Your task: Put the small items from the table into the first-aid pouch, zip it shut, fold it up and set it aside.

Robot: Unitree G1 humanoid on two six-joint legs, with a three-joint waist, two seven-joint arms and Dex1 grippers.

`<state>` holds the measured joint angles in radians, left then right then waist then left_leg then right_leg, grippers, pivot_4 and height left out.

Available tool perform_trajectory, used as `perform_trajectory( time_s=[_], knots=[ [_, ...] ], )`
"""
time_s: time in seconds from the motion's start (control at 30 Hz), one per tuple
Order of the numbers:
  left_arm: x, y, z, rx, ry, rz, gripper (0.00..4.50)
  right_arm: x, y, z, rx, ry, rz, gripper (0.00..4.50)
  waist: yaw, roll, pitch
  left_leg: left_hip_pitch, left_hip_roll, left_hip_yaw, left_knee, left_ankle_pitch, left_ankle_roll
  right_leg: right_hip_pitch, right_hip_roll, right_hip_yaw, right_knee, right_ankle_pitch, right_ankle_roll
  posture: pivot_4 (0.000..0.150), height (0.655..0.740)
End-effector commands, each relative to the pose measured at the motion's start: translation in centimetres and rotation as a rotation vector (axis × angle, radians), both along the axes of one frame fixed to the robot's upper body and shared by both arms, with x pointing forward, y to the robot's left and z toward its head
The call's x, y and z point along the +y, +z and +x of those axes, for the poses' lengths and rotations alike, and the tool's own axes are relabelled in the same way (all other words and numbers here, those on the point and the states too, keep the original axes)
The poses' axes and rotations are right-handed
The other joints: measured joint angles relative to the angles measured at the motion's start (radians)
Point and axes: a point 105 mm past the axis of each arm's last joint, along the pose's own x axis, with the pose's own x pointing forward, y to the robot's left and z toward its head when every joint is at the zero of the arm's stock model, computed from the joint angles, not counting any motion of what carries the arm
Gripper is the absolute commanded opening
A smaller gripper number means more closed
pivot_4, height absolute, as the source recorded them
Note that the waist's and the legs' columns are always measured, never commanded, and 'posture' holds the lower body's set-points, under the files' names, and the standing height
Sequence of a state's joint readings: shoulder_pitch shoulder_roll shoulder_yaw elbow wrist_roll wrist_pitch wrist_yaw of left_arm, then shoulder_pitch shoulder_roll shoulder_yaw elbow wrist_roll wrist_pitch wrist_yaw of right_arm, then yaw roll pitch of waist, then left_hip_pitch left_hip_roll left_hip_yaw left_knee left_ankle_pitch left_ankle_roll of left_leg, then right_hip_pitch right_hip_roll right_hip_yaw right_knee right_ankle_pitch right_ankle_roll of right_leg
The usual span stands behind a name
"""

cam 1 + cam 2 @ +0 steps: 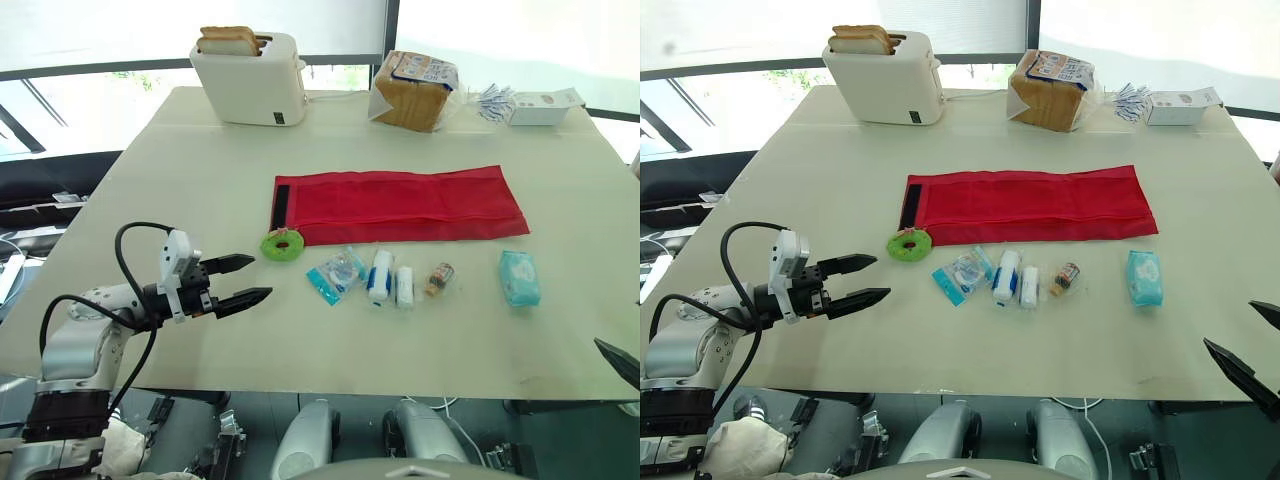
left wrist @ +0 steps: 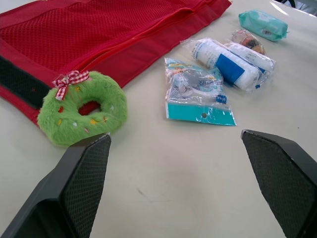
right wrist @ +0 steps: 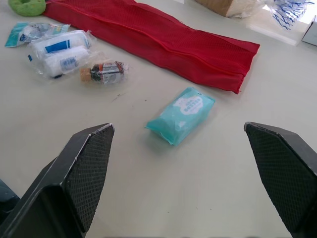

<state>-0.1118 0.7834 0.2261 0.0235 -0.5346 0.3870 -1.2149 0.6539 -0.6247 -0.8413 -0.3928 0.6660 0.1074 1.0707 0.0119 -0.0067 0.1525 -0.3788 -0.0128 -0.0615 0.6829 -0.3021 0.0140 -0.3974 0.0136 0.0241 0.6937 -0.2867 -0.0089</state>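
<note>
The red first-aid pouch (image 1: 400, 205) lies unfolded flat at mid-table, with a green plush wreath (image 1: 282, 244) at its left end. In a row in front of it lie a teal-edged clear packet (image 1: 336, 273), a blue-and-white bandage roll (image 1: 380, 275), a white roll (image 1: 404, 286), a small brown bottle (image 1: 439, 279) and a teal tissue pack (image 1: 519, 277). My left gripper (image 1: 260, 277) hovers open just left of the wreath, holding nothing. My right gripper (image 1: 1228, 322) stands open near the table's front right corner, short of the tissue pack (image 3: 181, 114).
At the back stand a white toaster (image 1: 250, 75) with bread in it, a bagged loaf (image 1: 413, 90) with a blue-and-white printed bag end, and a white box (image 1: 540, 105). Bare table (image 1: 200, 180) lies left of the pouch.
</note>
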Motion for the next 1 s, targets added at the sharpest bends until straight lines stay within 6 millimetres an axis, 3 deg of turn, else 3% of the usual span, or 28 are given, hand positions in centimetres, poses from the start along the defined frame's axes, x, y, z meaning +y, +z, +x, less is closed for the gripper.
perform_trajectory(
  time_s=[0.03,0.3,0.63,0.83,1.0],
  knots=[
    [-0.2,0.8,0.2,-0.028,-0.008,0.006,4.48,-0.3,1.1,-0.2,-0.041,-0.007,-0.029,4.5,0.0,0.0,0.0,0.0,0.0,0.0,0.0,0.0,0.0,0.0,0.0,0.0,0.0,0.0,0.0,0.15,0.74],
    [-1.2,1.7,1.2,-0.049,-0.029,-0.022,4.48,1.3,2.6,1.1,-0.111,0.033,0.012,4.5,-0.001,0.0,0.0,0.0,0.0,0.0,0.0,0.0,0.0,0.0,0.0,0.0,0.0,0.0,0.0,0.15,0.74],
    [-2.2,1.5,1.3,-0.062,-0.088,0.007,4.48,6.7,5.3,2.4,-0.176,0.226,0.05,4.5,0.0,0.001,0.001,0.0,0.0,0.0,0.0,0.0,0.0,0.0,0.0,-0.001,0.0,0.0,0.0,0.15,0.74],
    [-3.1,0.9,1.5,0.122,-0.094,0.111,4.48,10.2,6.6,2.1,-0.148,0.371,0.073,4.5,0.002,0.0,0.001,-0.001,0.0,-0.001,0.0,0.0,0.0,0.0,0.0,-0.002,0.0,0.0,0.0,0.15,0.74],
    [-4.9,1.8,2.3,0.272,-0.187,0.085,4.48,12.6,7.5,1.4,-0.119,0.481,0.067,4.5,0.001,-0.001,0.002,-0.001,-0.001,-0.002,0.002,0.0,0.0,0.0,0.0,-0.003,0.001,0.0,0.0,0.15,0.74]
  ],
)
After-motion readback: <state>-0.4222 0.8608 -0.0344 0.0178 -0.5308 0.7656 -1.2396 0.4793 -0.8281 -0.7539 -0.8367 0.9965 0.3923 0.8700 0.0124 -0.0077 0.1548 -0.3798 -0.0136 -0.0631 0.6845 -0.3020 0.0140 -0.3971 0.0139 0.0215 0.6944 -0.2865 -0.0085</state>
